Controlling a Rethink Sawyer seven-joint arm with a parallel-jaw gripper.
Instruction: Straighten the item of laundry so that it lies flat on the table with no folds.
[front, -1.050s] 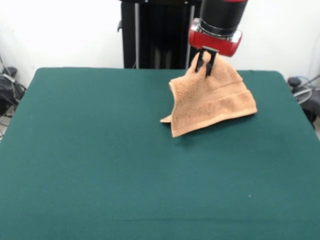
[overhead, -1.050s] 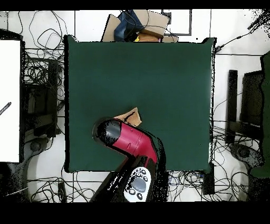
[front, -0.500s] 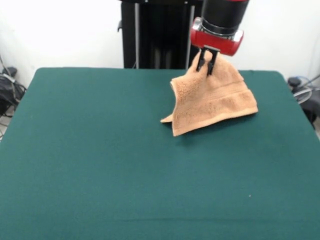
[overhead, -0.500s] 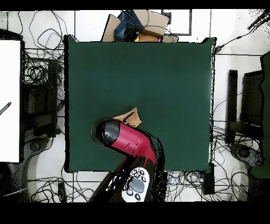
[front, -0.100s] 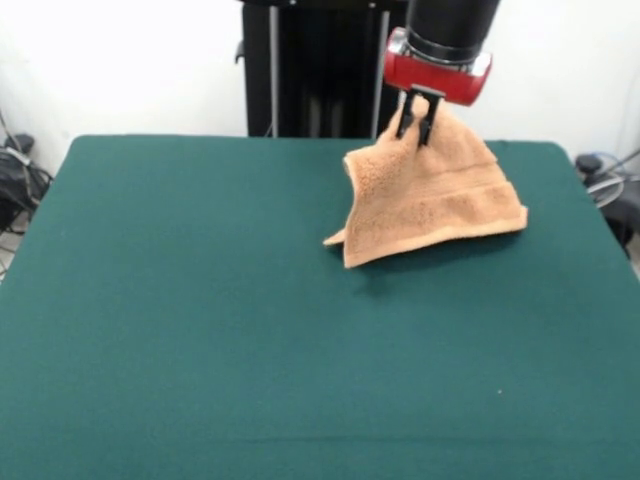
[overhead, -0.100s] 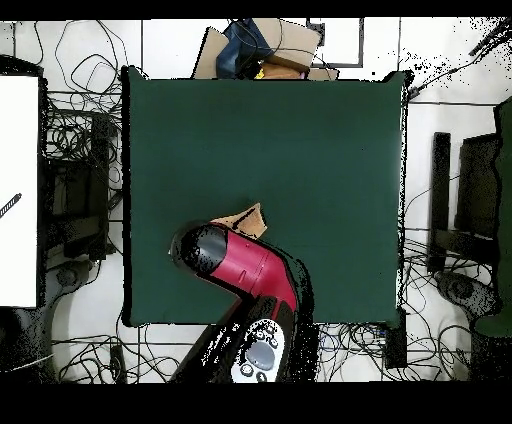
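The item of laundry (front, -0.100s: 425, 200), a light orange-tan terry towel, hangs in a tent shape from its top corner, its lower edges resting on the dark green table (front, -0.100s: 200, 330). My gripper (front, -0.100s: 417, 122) is shut on that raised corner right of the table's centre in the front view. Seen from overhead, the red and black arm (overhead, -0.100s: 240, 265) covers most of the towel, and only a tan tip (overhead, -0.100s: 245, 220) shows beside it. A woven band runs across the towel's lower part.
Cables and equipment lie on the floor around the table in the overhead view. A cardboard box and dark bag (overhead, -0.100s: 260, 45) sit past the table's far edge. A white panel (overhead, -0.100s: 18, 190) stands at the left.
The gripper has risen slightly and shifted a little right in the front view, pulling the towel's held corner higher. The towel's right lower corner moved slightly right.
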